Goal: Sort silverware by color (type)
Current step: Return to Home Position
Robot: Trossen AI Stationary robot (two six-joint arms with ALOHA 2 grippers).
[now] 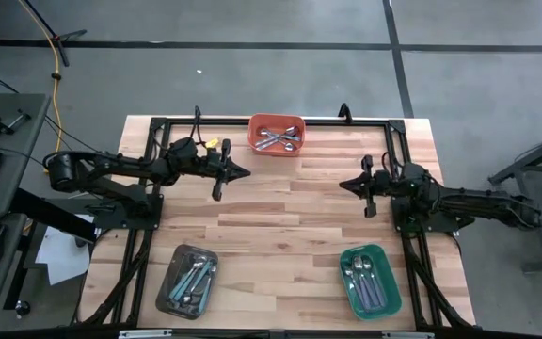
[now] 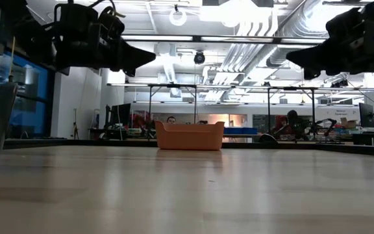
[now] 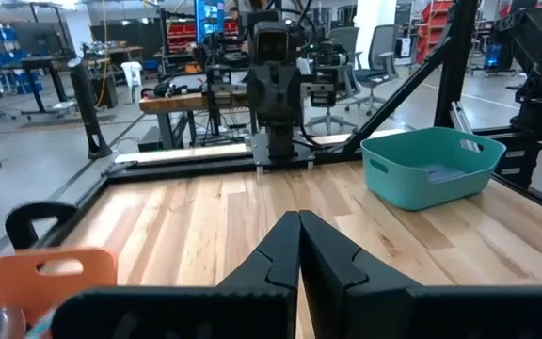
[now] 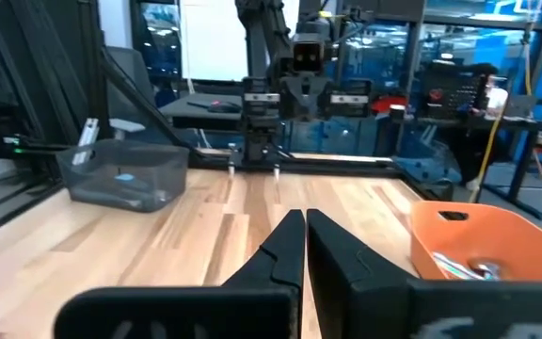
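Observation:
Several spoons lie in the orange tray (image 1: 277, 135) at the table's far edge; others with light blue handles lie in the grey tray (image 1: 187, 280) near left, and others with purple handles in the green tray (image 1: 370, 280) near right. My left gripper (image 1: 245, 172) hovers shut above the table, just left of the orange tray. My right gripper (image 1: 343, 185) hovers shut over the table's right half, pointing left. Both are empty and raised clear in the low view, left gripper (image 2: 149, 57), right gripper (image 2: 292, 58).
A black frame (image 1: 346, 120) runs along the table's far and side edges. Bare wood spans the table's middle (image 1: 280, 217) between the two arms. The orange tray (image 4: 483, 240) shows beside the right gripper's view, the green tray (image 3: 431, 165) in the left's.

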